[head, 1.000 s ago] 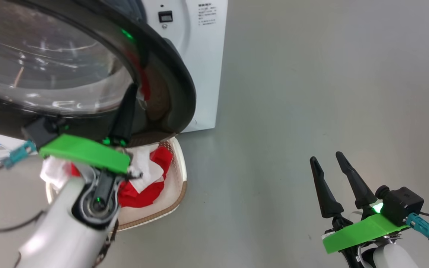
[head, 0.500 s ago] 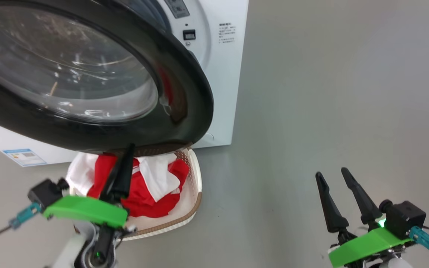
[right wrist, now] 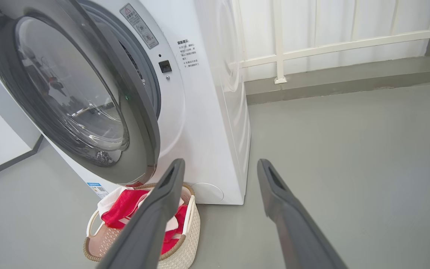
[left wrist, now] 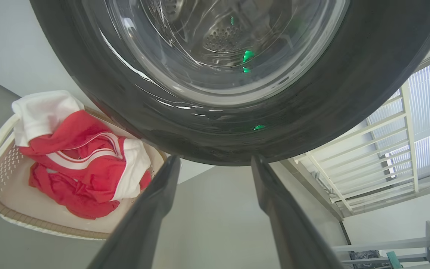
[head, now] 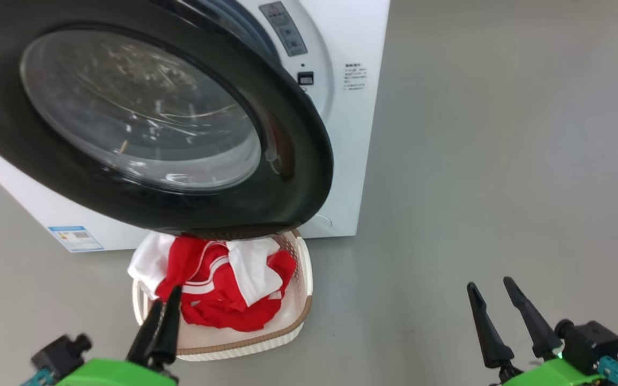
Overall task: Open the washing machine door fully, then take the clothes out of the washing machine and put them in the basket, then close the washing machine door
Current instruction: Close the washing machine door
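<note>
The washing machine (head: 352, 134) stands with its door (head: 298, 161) swung out, the black rim and glass bowl hanging over the basket (head: 266, 340). The red and white clothes (head: 212, 289) lie heaped in the basket. My left gripper (head: 167, 296) is at the basket's near left edge. In the left wrist view it (left wrist: 215, 158) is open and empty below the door (left wrist: 218, 123), with the clothes (left wrist: 84, 164) and basket (left wrist: 6, 213) to its left. My right gripper (head: 489, 283) stands open and empty over bare floor at the right. It (right wrist: 220, 161) looks toward the machine (right wrist: 207, 123), door (right wrist: 80, 97) and basket (right wrist: 185, 246).
A blue label (head: 75, 238) is stuck low on the machine's front. A white railing (right wrist: 312, 48) runs along the wall behind the machine. Grey floor stretches free to the right of the machine and basket.
The head camera has shifted, so more of the machine's front shows. My left gripper has opened and drawn back from over the front of the door to the basket's near edge. The right gripper stays open.
</note>
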### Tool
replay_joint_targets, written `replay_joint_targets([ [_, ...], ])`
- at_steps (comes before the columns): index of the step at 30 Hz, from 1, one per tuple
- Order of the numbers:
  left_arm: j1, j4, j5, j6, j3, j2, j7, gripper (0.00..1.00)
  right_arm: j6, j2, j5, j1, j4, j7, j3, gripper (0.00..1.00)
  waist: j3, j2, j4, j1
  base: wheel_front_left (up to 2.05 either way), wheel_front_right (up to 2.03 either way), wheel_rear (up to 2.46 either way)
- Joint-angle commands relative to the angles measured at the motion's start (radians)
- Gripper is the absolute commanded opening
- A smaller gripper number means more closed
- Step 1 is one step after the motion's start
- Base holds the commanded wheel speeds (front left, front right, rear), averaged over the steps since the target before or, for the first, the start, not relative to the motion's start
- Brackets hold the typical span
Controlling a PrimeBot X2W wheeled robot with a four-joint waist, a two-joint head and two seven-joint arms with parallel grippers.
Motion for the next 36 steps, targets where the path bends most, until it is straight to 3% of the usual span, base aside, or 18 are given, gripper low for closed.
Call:
replay_joint_targets([
  [1, 0.007, -0.031, 0.015, -0.006, 0.060, 0.015, -0.009, 1.00, 0.000, -0.018, -0.016, 0.003, -0.021, -0.006, 0.015, 1.00, -0.015, -0.0001, 0.014, 0.0000, 0.00, 0.00, 0.00],
  [14, 0.139, -0.073, 0.211, -0.006, 0.163, 0.013, -0.009, 1.00, 0.000, -0.031, -0.015, 0.072, -0.026, -0.006, -0.010, 1.00, -0.040, -0.0001, 0.031, 0.0000, 0.00, 0.00, 0.00],
  [19, 0.186, -0.096, 0.401, -0.006, 0.222, 0.000, -0.009, 1.00, 0.000, -0.032, -0.012, 0.085, -0.025, -0.006, -0.018, 1.00, -0.047, -0.0001, 0.025, 0.0000, 0.00, 0.00, 0.00],
  [22, 0.213, -0.116, 0.585, -0.006, 0.289, -0.019, -0.009, 1.00, 0.000, -0.030, -0.010, 0.090, -0.027, -0.006, -0.024, 1.00, -0.049, -0.0001, 0.022, 0.0000, 0.00, 0.00, 0.00],
  [26, 0.238, -0.166, 0.750, -0.006, 0.370, -0.088, -0.009, 1.00, 0.000, -0.029, -0.008, 0.091, -0.031, -0.006, -0.029, 1.00, -0.049, -0.0001, 0.020, 0.0000, 0.00, 0.00, 0.00],
  [36, 0.281, -0.258, 0.969, -0.006, 0.445, -0.155, -0.009, 1.00, 0.000, -0.027, -0.006, 0.087, -0.045, -0.006, -0.035, 1.00, -0.047, -0.0001, 0.019, 0.0000, 0.00, 0.00, 0.00],
])
